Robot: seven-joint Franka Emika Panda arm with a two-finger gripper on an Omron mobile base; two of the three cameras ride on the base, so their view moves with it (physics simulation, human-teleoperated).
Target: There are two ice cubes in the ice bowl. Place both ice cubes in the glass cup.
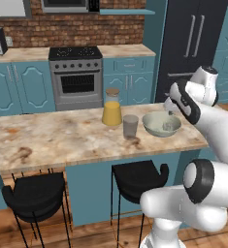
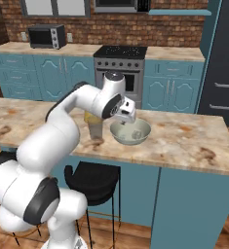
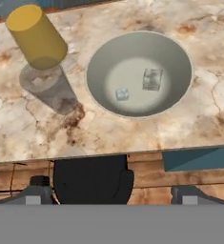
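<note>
The ice bowl [image 3: 172, 56] is wide, shallow and pale, and it stands on the marble island counter [image 3: 32, 138]. Two ice cubes lie in it: a larger one [image 3: 152, 79] and a smaller one [image 3: 122, 94]. Left of the bowl stands the glass cup [image 3: 49, 88], a grey translucent tumbler with nothing in it. My gripper [image 3: 112, 195] hangs open above the counter's near edge, short of the bowl, its fingertips [image 3: 37, 193] wide apart and holding nothing. In the base views the gripper [image 1: 171, 110] [image 2: 133, 121] hovers well above the counter, short of the bowl [image 1: 156, 130] [image 2: 122, 136], with the cup [image 1: 130, 127] beside it.
A yellow jar [image 1: 112, 112] [image 3: 36, 37] with a brown lid stands right behind the cup. Black stools [image 1: 137, 179] [image 3: 92, 178] sit under the counter's front edge. The stove [image 1: 76, 77] and cabinets line the back wall, and the fridge [image 1: 193, 38] is at the right.
</note>
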